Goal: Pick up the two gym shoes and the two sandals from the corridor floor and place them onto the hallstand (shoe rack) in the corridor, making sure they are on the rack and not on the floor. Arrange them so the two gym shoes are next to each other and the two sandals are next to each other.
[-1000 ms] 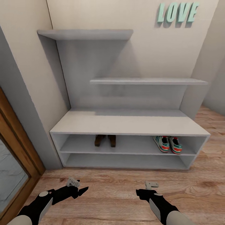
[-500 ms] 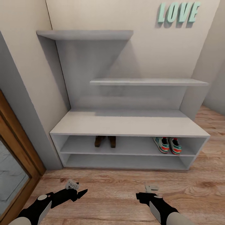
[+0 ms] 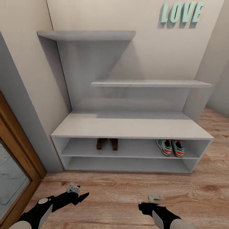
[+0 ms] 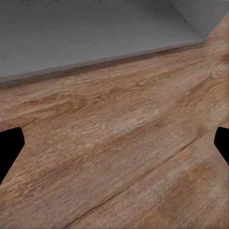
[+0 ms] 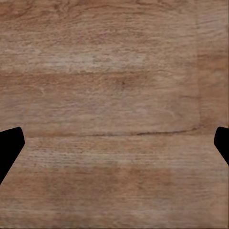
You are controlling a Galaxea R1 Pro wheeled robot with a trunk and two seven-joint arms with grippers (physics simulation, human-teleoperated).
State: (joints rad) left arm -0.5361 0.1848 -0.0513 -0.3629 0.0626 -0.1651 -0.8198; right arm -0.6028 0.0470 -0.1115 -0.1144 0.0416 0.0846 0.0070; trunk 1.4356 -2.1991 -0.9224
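Note:
The pale grey hallstand [image 3: 127, 125] stands against the wall under mint LOVE letters [image 3: 180, 12]. On its upper open shelf row the two dark brown sandals [image 3: 107, 143] sit side by side left of centre. The two gym shoes [image 3: 171, 147] sit side by side at the right end of the same row. Both arms hang low over the wood-plank corridor floor [image 3: 114, 194] in front of the rack. My left gripper [image 3: 83, 196] and right gripper [image 3: 142, 205] are open and hold nothing. In the wrist views only floor lies between the black fingertips [image 4: 9, 148] [image 5: 9, 148].
A wooden door frame with a glass pane [image 3: 14, 165] and a grey wall post [image 3: 35, 127] close off the left side. The lower shelf row [image 3: 127, 163] holds nothing. The corridor floor runs on past the rack's right end [image 3: 216, 140]. Two stepped floating shelves [image 3: 149, 83] hang above the bench.
Only my right arm has drawn back slightly toward me, the right gripper lowest now. The view shifted slightly at first. The shoes and sandals have not moved.

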